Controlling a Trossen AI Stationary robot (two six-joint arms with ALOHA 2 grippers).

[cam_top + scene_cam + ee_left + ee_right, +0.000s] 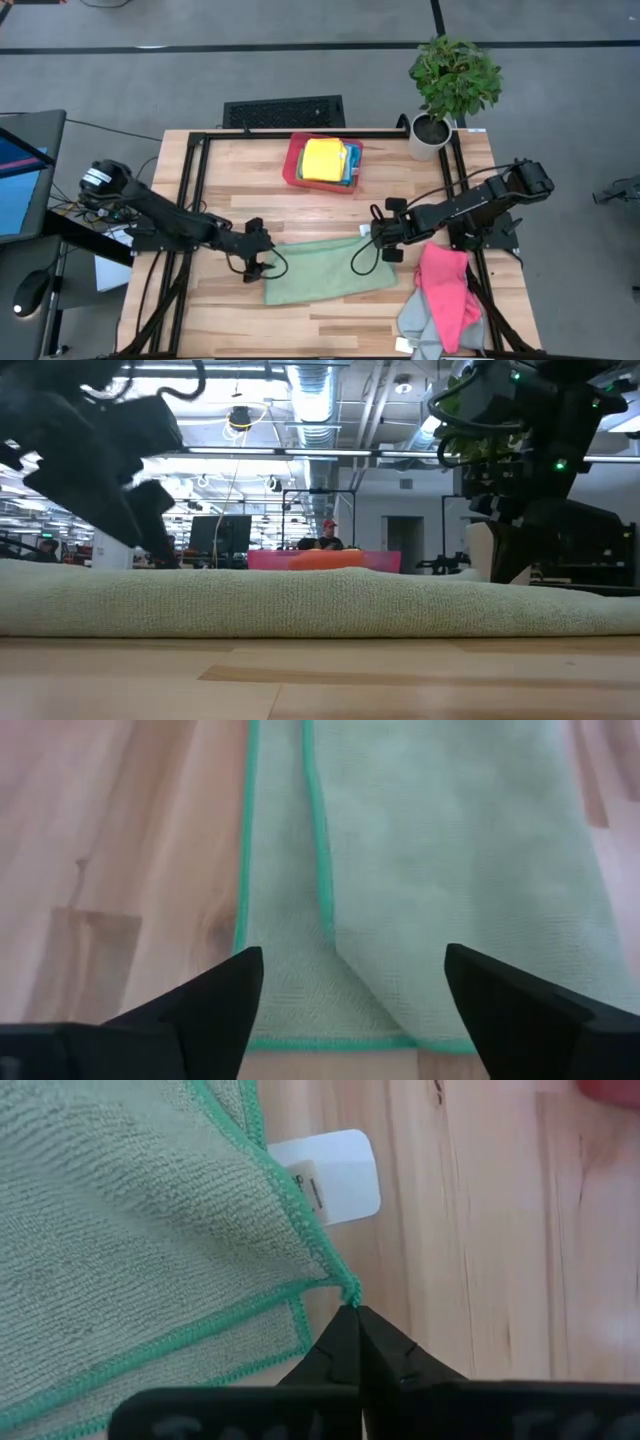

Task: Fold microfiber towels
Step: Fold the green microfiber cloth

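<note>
1. Soft pale-green microfiber towel [330,271] with brighter green stitched edging, folded to a long strip, lying flat on the light wooden table [230,175], near the front edge.
2. Upper layer's hem running just inside the lower one; white label poking out at one corner.
3. Left gripper [350,995] spread wide over the strip's left end, holding nothing.
4. Right gripper [356,1315] pinched tight on the towel's right corner.

Two dark jointed arms trail looping black cables, each ending in two pointed black fingers [215,1005].

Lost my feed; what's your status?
Left hand open over green towel. Right hand shut, pinching its corner. Towel folded once. Nothing in the way.
</note>
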